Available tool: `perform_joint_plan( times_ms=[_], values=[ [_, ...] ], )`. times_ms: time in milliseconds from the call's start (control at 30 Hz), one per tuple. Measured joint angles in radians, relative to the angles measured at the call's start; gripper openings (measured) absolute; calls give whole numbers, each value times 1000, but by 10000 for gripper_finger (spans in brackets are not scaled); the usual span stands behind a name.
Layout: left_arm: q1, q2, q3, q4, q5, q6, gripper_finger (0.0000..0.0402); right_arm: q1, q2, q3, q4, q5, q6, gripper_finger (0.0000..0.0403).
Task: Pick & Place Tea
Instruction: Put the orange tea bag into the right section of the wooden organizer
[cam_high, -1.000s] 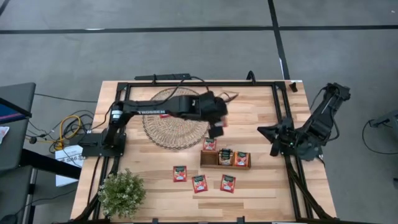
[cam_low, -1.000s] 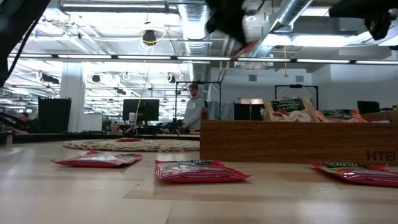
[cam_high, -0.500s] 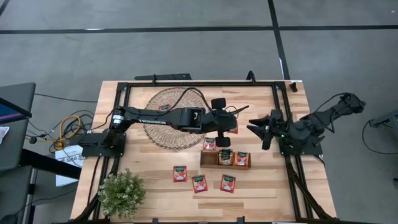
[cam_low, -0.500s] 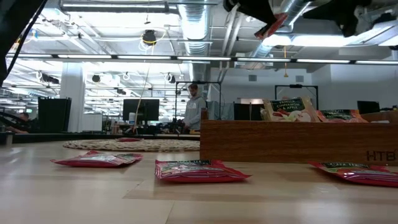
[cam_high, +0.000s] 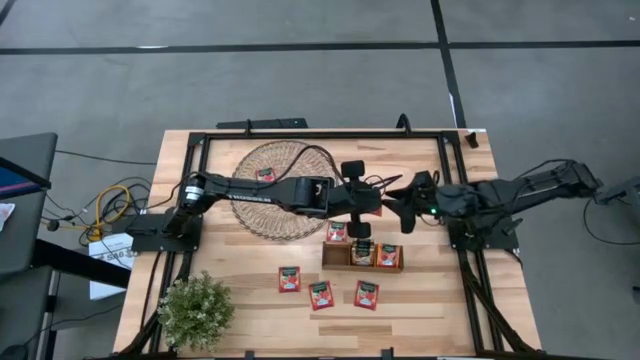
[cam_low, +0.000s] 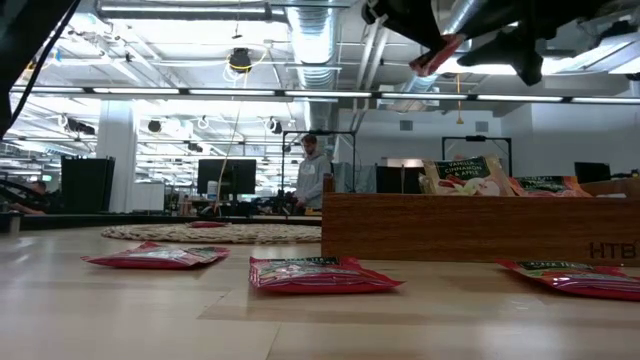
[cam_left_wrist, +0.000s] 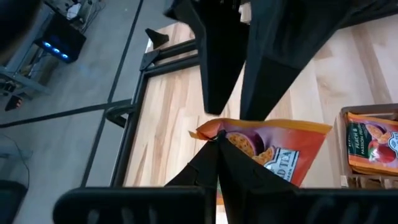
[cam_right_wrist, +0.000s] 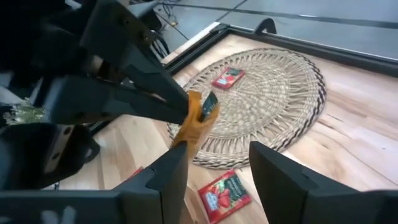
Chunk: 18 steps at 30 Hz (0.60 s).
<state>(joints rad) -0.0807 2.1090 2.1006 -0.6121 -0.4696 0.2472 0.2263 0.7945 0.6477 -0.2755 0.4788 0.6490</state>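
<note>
Swung in from the counter's right edge since a second ago, fingers gone from nearly together to spread: right hand (cam_high: 400, 203) now nose to nose with the left hand (cam_high: 372, 203), above the middle of the counter (cam_high: 420, 300)

Looks like a handover taking shape, mid-air, just behind the wooden tray (cam_high: 363, 256)

Nearest the front edge: three red sachets (cam_high: 321, 294) lying flat in a loose row, untouched

Next back, tray with sachets standing in its compartments

Above and just behind it, left hand pressed together, pinching an orange sachet (cam_left_wrist: 273, 146) by one edge, sachet hanging clear of the counter

Right fingers (cam_right_wrist: 168, 177) spread just short of that orange sachet, not closed on it yet

Left arm stretched long and low across the wicker mat (cam_high: 280, 190), right arm reaching out flat to meet it

Farthest back, one more red sachet (cam_right_wrist: 227, 78) resting on the mat
</note>
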Motion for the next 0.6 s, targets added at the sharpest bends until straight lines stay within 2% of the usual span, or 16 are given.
perform_joint_plan(
  times_ms=[333,433,600],
  values=[
    [5,4,0,-62,-21,0,0,-72,67,55,-8,-127,-45,159],
    [9,7,0,-115,-45,1,0,-74,72,70,-3,-131,-53,159],
    [8,7,0,-112,-49,1,0,-95,85,74,-8,-140,-56,155]
  ],
)
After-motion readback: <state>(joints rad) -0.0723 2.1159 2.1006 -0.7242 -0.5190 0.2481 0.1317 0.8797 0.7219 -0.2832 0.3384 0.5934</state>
